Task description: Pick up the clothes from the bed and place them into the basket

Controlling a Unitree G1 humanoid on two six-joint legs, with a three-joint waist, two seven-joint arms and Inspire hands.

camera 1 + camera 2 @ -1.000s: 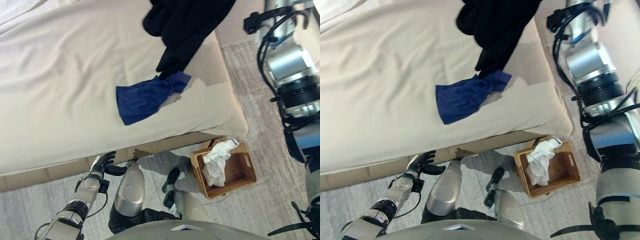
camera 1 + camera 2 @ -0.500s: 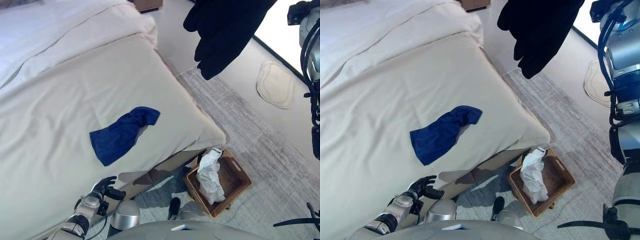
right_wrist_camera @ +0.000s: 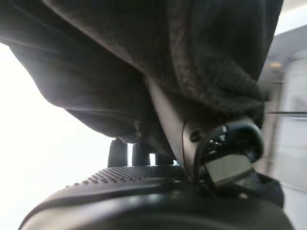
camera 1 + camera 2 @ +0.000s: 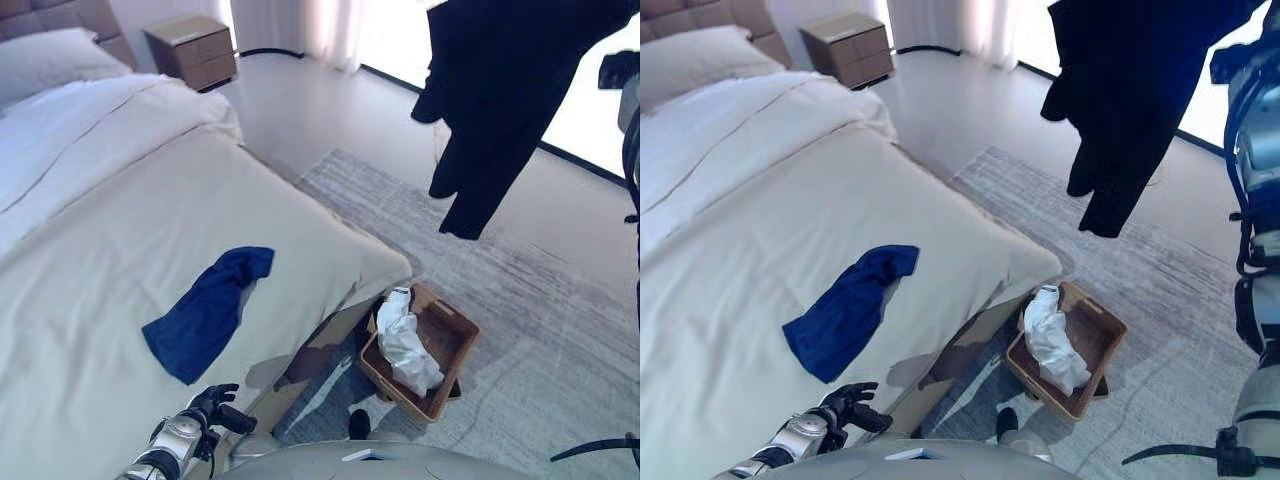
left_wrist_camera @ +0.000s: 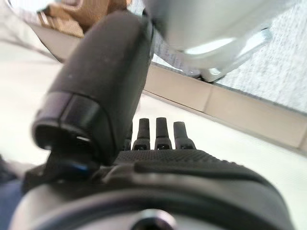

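A black garment [image 4: 510, 90] hangs in the air off the bed's side, over the rug beyond the basket. My right hand [image 3: 144, 191] is shut on it; its thumb presses the dark cloth [image 3: 201, 62] against the fingers. A blue cloth [image 4: 205, 312] lies flat on the beige bed [image 4: 100, 230] near its edge. The wooden basket [image 4: 447, 335] stands on the floor by the bed's corner with a white cloth [image 4: 403, 340] in it. My left hand [image 4: 205, 408] hangs low by the bed's side, open and empty, its fingers straight in the left wrist view [image 5: 163, 136].
A wooden nightstand [image 4: 190, 50] stands at the far end of the bed, next to a pillow [image 4: 50, 65]. A grey rug [image 4: 540, 290] covers the floor around the basket.
The black garment has come off the bed and swung out over the floor with my right hand. The view has turned. The blue cloth still lies on the bed.
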